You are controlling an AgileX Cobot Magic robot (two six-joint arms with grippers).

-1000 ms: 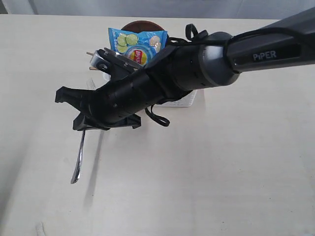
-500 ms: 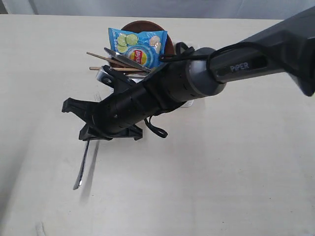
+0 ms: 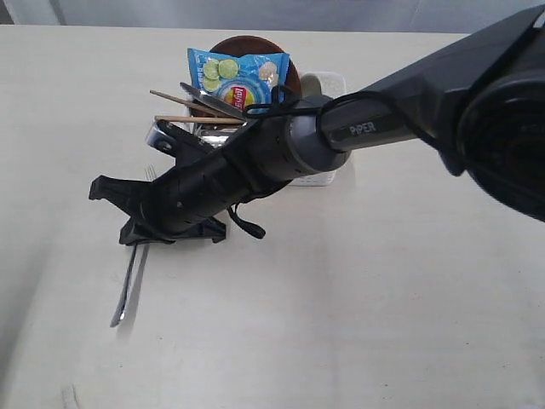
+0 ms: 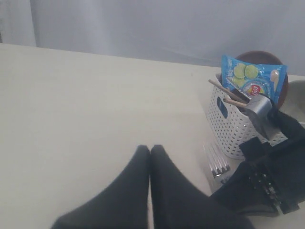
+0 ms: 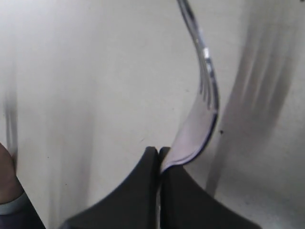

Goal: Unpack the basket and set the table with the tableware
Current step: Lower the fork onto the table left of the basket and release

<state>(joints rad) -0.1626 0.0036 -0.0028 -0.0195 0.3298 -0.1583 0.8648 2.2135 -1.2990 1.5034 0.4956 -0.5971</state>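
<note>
**If the fork slips, it lands crooked**

Since the right hand (image 5: 158,151) is clamped on the fork (image 3: 123,294) with only a thin pinch, the long free handle can swivel in the grip. The fork hangs slanted just above the table (image 3: 383,324), beside the basket (image 4: 224,124); whether its tip touches, I cannot tell. Letting go at this slant could make it bounce or skid out of line. Another risk sits higher. The right arm (image 3: 289,149) crosses close over the basket, near the chopsticks (image 3: 192,106) and chip bag (image 3: 238,81) sticking out, so a careless pull back could snag them or tip the basket. The left hand (image 4: 149,149) is pressed together, empty, off to the side.
</note>
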